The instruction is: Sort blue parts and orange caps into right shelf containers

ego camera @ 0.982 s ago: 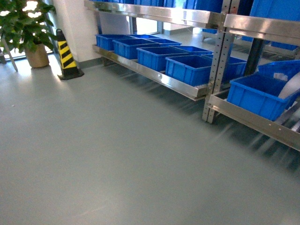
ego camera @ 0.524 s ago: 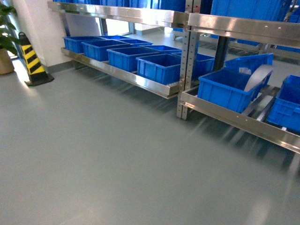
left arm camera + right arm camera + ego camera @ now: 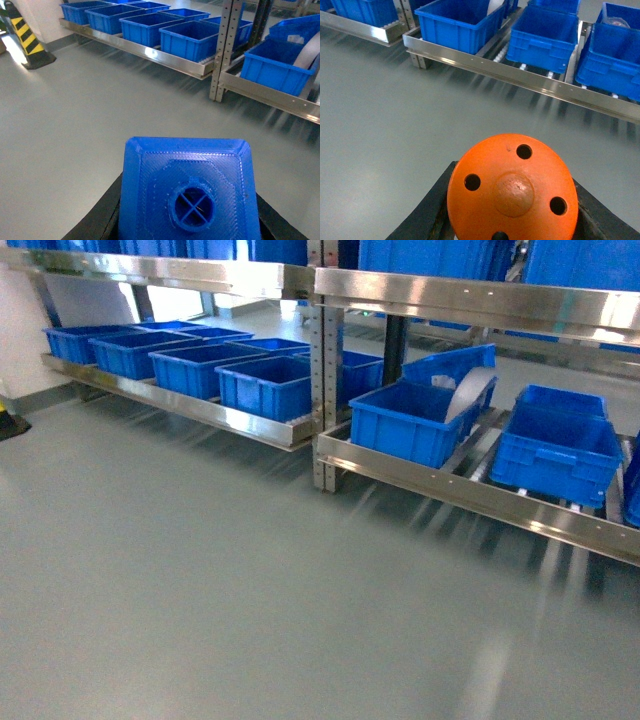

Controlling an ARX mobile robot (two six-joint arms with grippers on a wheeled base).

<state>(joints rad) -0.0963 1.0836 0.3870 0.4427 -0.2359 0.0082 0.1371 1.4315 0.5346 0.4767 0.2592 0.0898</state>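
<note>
From the head view we see neither of our arms, only the grey floor (image 3: 200, 580) in front of us and the stainless-steel shelf (image 3: 470, 300) running across the top and right of the picture. On its low level stands a row of blue crates (image 3: 265, 385) left of the upright post, and to the right of that post sit two more of the right shelf containers (image 3: 405, 425), one with a pale curved sheet (image 3: 468, 392) leaning in it, the other (image 3: 555, 450) just beside it on the rollers. In the left wrist view our left gripper (image 3: 187, 227) shows only as dark fingers (image 3: 95, 225) at the bottom edge, closed against the two sides of a blue part (image 3: 187, 190), whose broad face with a round cross-marked knob fills the lower middle of the picture; the part sits between the fingers, well apart from the crates on the shelf beyond, and a yellow-and-black cone (image 3: 25, 37) stands at the far left. In the right wrist view our right gripper (image 3: 512, 220) likewise has its dark fingers (image 3: 427, 220) clamped on an orange cap (image 3: 512, 187), its domed top with small holes turned towards the camera; the cap is held above the floor, with the shelf rail (image 3: 520, 75) and three blue crates (image 3: 547, 35) well beyond it.
</note>
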